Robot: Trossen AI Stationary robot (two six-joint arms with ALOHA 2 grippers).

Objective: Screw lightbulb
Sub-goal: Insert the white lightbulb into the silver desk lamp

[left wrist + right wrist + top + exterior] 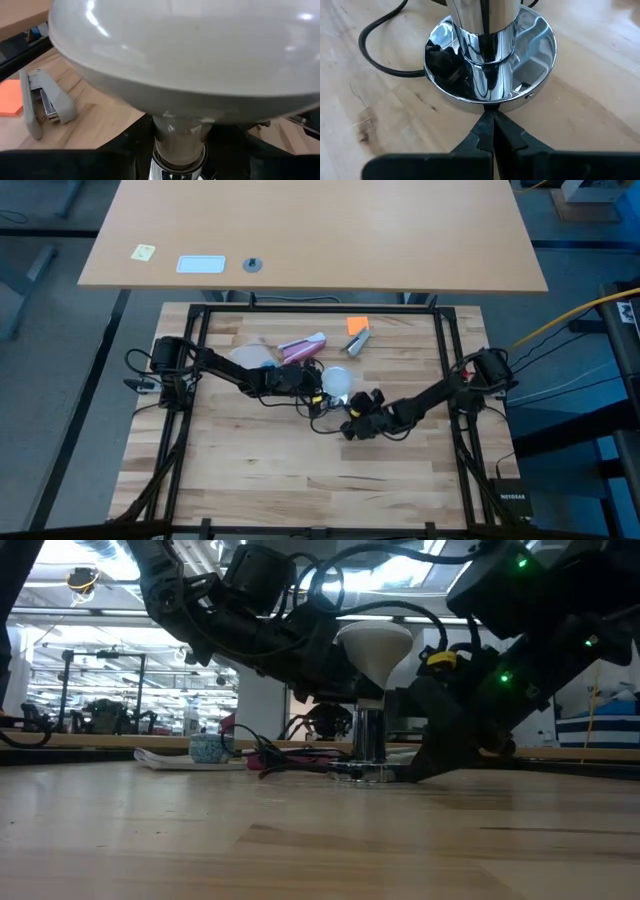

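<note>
The frosted-white lightbulb [375, 643] stands upright with its neck [179, 142] in the chrome socket [368, 735]. The socket's round base [530, 35] rests on the wooden table. The bulb also shows in the high view [338, 381]. My left gripper [318, 383] reaches in from the table's left, and its dark fingers flank the bulb's neck. My right gripper [492, 122] is shut, with its tips at the base's rim; in the high view [356, 423] it is on the base's near side. My left gripper has the bulb's neck [172, 150] between its two fingers, just above the socket's top. It comes level from the table's left. The globe hides most of the fingers. The bulb stands upright in the socket. My right gripper touches the rim of the socket's base [492, 106] with the tips of its shut fingers. The fingers slant down from the table's near right side and reach the tabletop there. The base lies flat on the table.
A thin black cord [380, 55] runs from the socket over the table. A grey stapler [45, 102] and orange sticky notes [357, 325] lie toward the far side. A pink-and-white tube [303, 347] and a pale disc [250, 356] lie beyond the left arm.
</note>
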